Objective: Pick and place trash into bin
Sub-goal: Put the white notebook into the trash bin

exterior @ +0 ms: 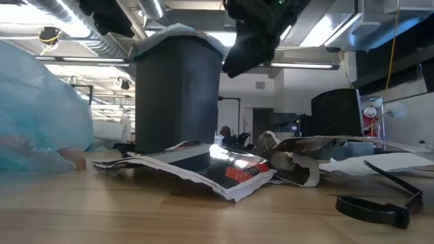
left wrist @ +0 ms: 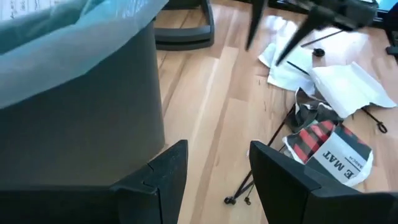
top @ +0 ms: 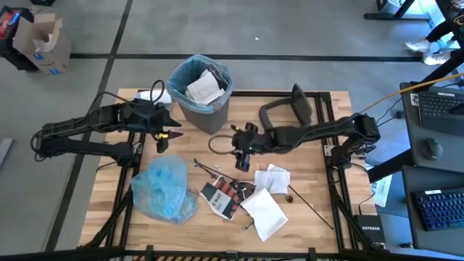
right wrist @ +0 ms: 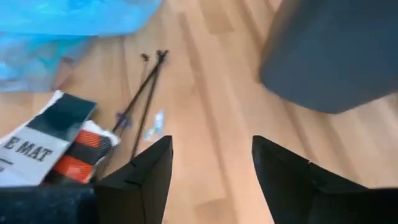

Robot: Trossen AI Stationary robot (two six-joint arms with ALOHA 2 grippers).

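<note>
The dark grey bin [top: 201, 90], lined in light blue, stands at the table's far middle with crumpled white paper inside. Trash lies near the front: a red-black-white packet [top: 221, 197], white papers [top: 264, 210] and thin dark sticks [right wrist: 140, 99]. My right gripper [right wrist: 211, 168] hovers open above the bare wood between the bin and the packet, tilted down, with nothing between its fingers. My left gripper [left wrist: 214, 180] waits open just left of the bin [left wrist: 81, 106].
A crumpled blue plastic bag [top: 165, 188] lies at the front left. The bin's grey lid [top: 286, 109] rests at the far right of the bin. A black tie [exterior: 376, 207] lies near the low camera. A cardboard box [top: 43, 43] stands on the floor beyond the table.
</note>
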